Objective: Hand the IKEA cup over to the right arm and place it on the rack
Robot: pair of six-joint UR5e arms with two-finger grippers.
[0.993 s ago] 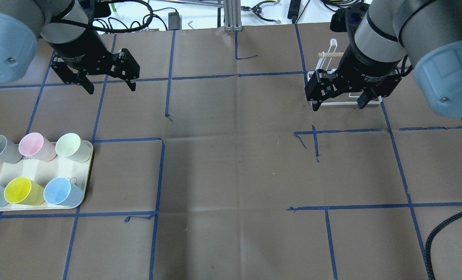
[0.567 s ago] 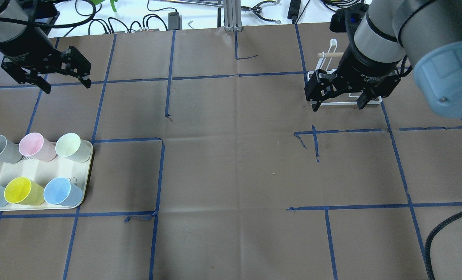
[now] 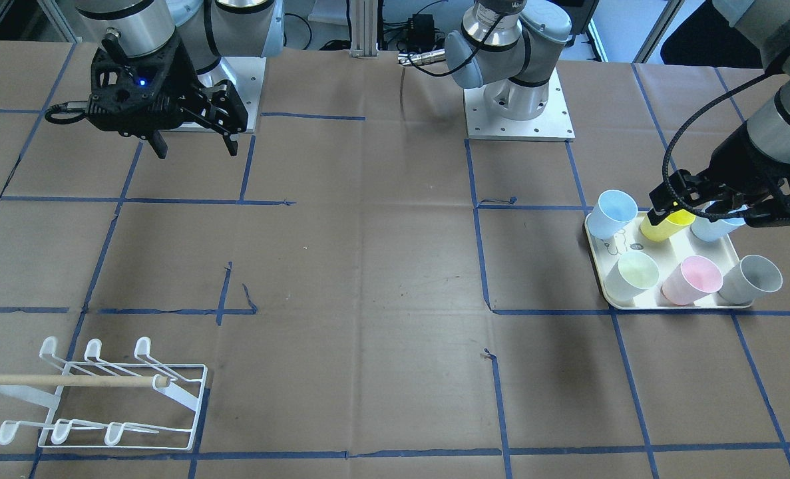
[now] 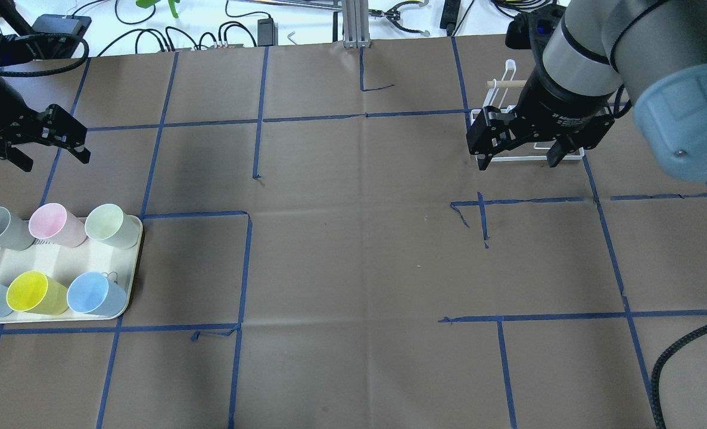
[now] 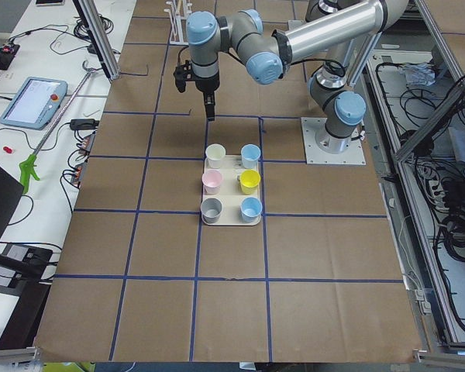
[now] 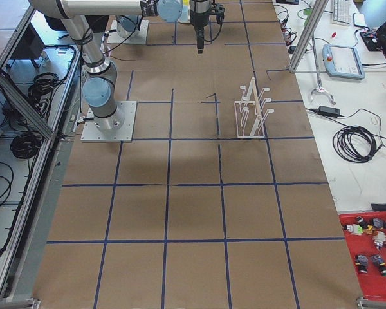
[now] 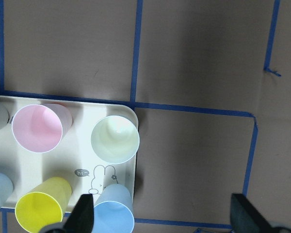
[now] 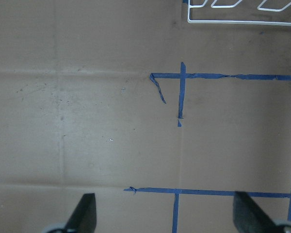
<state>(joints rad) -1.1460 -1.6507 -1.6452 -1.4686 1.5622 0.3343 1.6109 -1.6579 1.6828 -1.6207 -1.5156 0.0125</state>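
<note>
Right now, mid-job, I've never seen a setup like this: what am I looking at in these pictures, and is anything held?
Two robot arms stand at a table covered in brown paper with blue tape lines. The overhead picture looks from behind the robot. The front one faces it, so the sides swap there. Two pictures look along the table from its ends, and two come from cameras on the wrists, looking down between the fingers. The left hand is open and empty, close to a cream tray that holds six coloured cups. The right hand, also open and empty, hangs above the table on the side where the white wire rack stands. Nothing is held.
</note>
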